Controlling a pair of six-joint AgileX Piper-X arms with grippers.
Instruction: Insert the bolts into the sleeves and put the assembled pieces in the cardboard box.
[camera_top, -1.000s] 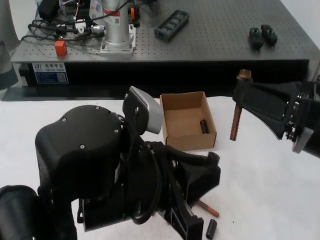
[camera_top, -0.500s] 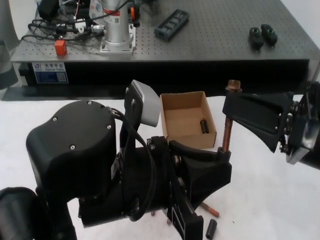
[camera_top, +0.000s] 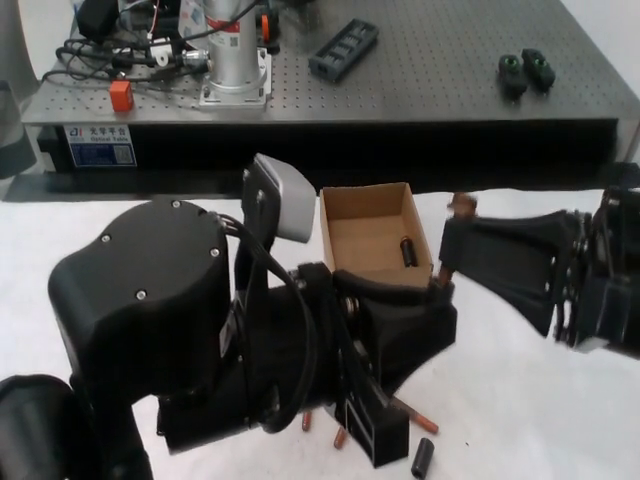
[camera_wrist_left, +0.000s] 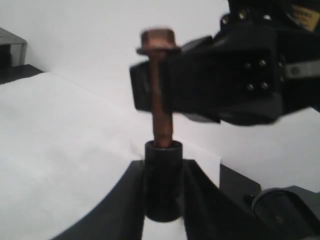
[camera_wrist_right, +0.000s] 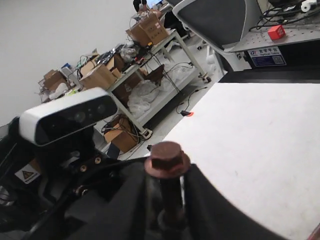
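Right of centre in the high view, the right gripper (camera_top: 450, 246) clasps a copper hex-head bolt (camera_wrist_left: 161, 100), its tip in the black cylindrical sleeve (camera_wrist_left: 162, 170) clamped upright by the left gripper (camera_wrist_left: 163, 207) (just beside the open brown cardboard box (camera_top: 370, 235))

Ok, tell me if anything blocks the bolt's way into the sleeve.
Nothing visible does. The bolt, held upright in the right gripper, has its tip at the open mouth of the sleeve in the left gripper.

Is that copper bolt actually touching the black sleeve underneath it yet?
Touching. In the left wrist view the bolt, held by the right gripper, has its lower end sunk into the mouth of the sleeve.
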